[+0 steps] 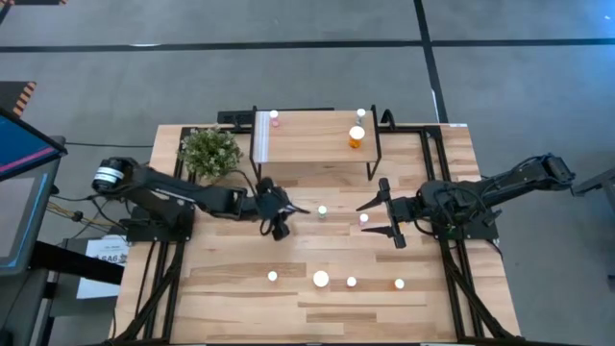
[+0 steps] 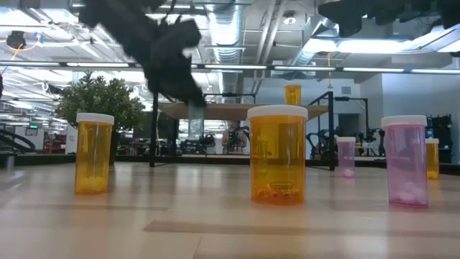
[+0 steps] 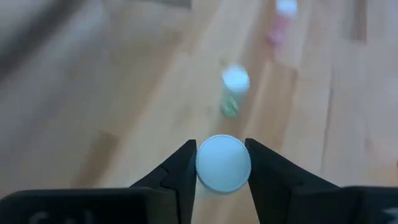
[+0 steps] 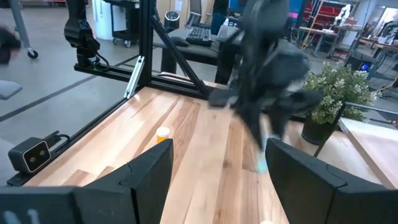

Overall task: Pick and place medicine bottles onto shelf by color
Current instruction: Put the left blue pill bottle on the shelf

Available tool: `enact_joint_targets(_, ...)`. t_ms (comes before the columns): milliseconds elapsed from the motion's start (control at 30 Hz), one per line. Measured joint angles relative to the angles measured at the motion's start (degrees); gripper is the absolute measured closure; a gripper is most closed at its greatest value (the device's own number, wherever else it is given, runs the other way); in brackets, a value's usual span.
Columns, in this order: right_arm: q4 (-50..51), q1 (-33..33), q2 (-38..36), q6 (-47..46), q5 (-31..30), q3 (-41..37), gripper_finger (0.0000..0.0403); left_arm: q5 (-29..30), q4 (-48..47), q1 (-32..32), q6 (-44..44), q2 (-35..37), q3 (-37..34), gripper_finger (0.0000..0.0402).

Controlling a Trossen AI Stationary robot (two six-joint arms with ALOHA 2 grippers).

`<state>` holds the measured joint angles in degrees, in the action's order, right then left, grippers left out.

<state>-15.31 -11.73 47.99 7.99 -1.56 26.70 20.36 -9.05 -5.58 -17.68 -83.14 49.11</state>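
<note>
My left gripper [image 1: 279,219] hangs over the middle of the table, shut on a small white-capped bottle [image 3: 223,163]. The low view shows that bottle's pale body [image 2: 195,119] lifted clear of the table. A green bottle [image 1: 322,210] stands just beyond it. My right gripper [image 1: 370,219] is open above the table; a pink bottle [image 1: 364,219] shows between its fingertips from above, and no touch shows. The shelf [image 1: 317,144] stands at the far edge. It carries a pink bottle [image 1: 275,117], an orange one [image 1: 356,137] and another [image 1: 361,113]. My left gripper pinches the bottle's white cap [image 3: 223,180] between its two fingers, one on each side of the round rim. The fingers come from above, slanting down. The bottle hangs upright below them, clear of the tabletop.
Several bottles stand in a row near the table's near edge [image 1: 273,277], [image 1: 321,280], [image 1: 352,283], [image 1: 400,284]; the low view shows orange ones [image 2: 277,153] and a pink one [image 2: 407,160]. A potted plant [image 1: 209,150] sits left of the shelf.
</note>
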Motion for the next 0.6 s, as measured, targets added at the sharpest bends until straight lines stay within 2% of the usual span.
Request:
enact_joint_targets(133,0.26,0.00,0.00,0.00,0.02,0.00,0.0124,3.71,-6.40,2.70,5.08,6.06,5.41,0.0290)
enact_joint_targets(267,0.19,0.00,0.02,0.00,0.02,0.00,0.0124,5.83,-10.38,8.20,9.04,11.46,9.17,0.0292)
enact_joint_targets(400,0.08,-0.02,0.01,0.00,0.02,0.00,0.0124,0.99,-12.27,15.97,11.89,13.67,11.50,0.0293)
enact_joint_targets(467,0.02,-0.02,0.00,0.00,0.02,0.00,0.0124,-2.31,-13.87,19.83,12.84,13.51,12.45,0.0293)
enact_joint_targets(600,0.02,-0.01,0.00,0.00,0.02,0.00,0.0124,-5.20,-15.02,25.77,15.07,12.04,13.07,0.0293)
